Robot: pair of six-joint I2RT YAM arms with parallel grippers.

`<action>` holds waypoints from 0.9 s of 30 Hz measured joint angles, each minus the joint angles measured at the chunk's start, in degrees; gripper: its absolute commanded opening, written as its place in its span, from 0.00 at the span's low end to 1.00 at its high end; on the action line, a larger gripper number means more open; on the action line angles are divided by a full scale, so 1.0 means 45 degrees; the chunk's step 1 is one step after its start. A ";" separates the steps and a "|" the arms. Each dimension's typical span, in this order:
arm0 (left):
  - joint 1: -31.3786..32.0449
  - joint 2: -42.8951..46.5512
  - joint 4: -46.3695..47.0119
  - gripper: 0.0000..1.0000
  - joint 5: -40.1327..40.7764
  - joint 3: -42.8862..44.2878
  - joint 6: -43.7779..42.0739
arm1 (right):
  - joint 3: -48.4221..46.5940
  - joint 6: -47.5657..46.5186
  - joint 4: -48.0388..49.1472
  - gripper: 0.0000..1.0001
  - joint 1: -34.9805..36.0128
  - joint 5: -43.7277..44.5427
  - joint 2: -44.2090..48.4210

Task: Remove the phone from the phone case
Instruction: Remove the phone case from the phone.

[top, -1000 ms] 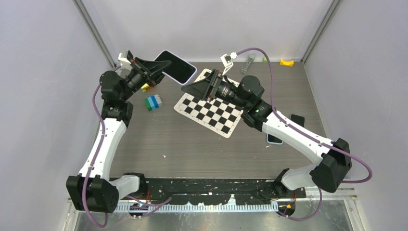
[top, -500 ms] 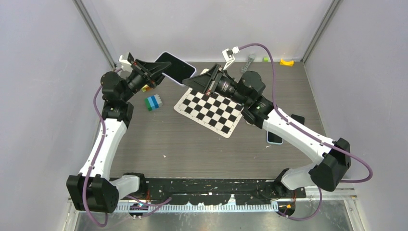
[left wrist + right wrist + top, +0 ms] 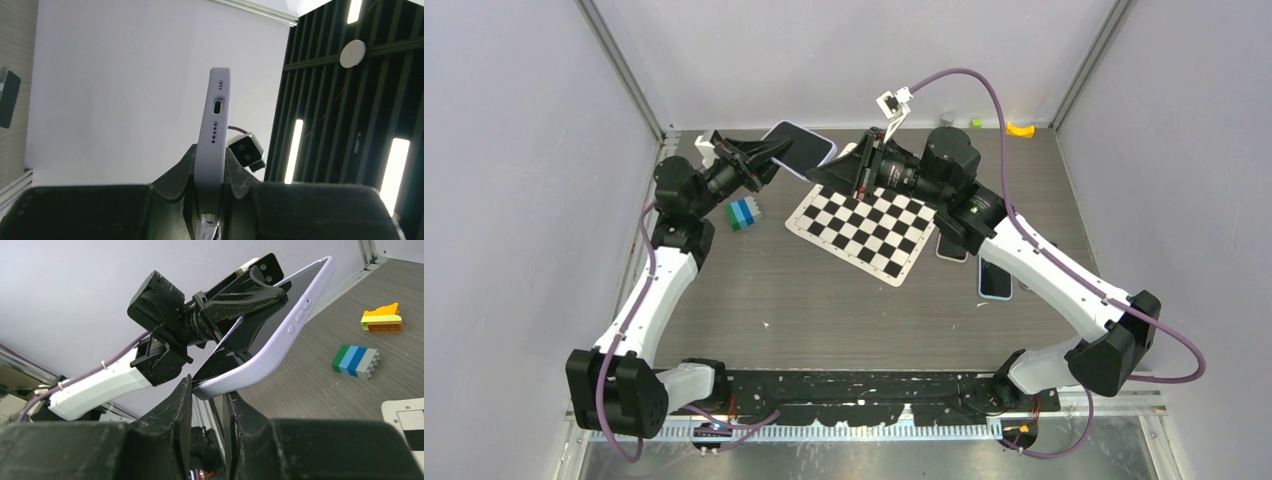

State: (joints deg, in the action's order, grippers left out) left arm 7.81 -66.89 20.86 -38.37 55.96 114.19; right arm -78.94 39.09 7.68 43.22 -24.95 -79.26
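The phone (image 3: 794,144), a slim slab with rounded corners and glossy black glass, sat inside its matte lilac phone case (image 3: 282,337). The pair hung in the air over the far left part of the table (image 3: 824,300), above its dark wood-grain surface.

The left gripper (image 3: 767,155) was clamped on the case from the left. In the left wrist view its black moulded fingers (image 3: 175,175) pressed both broad faces. The case's smooth end edge stood upright between them, showing an oval charging port and two rows of small round holes.

The right gripper (image 3: 207,387) reached in from the right, its two dark tapered fingers set either side of the case's lower rounded corner. Whether they pinched it or merely bracketed it could not be told. Side buttons showed as raised ovals on the case's long edge.

A flat black-and-white checkerboard sheet (image 3: 864,225) lay on the table, nearer and to the right of the held phone. By the left arm sat a studded brick (image 3: 742,213) striped green, blue and grey. The right wrist view showed a stepped yellow, green and orange brick (image 3: 382,319) close to it. To the right rested a pale-blue-rimmed handset (image 3: 995,281) and a dark handset (image 3: 951,246), both partly under the right arm.
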 measured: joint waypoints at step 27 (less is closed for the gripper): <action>0.0107 -0.0369 0.0928 0.00 -0.0097 -0.0831 0.0869 | 0.0243 -0.3711 -0.4949 0.86 -0.0393 0.1753 0.0631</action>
State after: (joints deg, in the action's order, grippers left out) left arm 8.29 -68.55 25.04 -38.81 52.23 118.10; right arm -77.84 22.39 -14.59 41.45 -17.06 -76.42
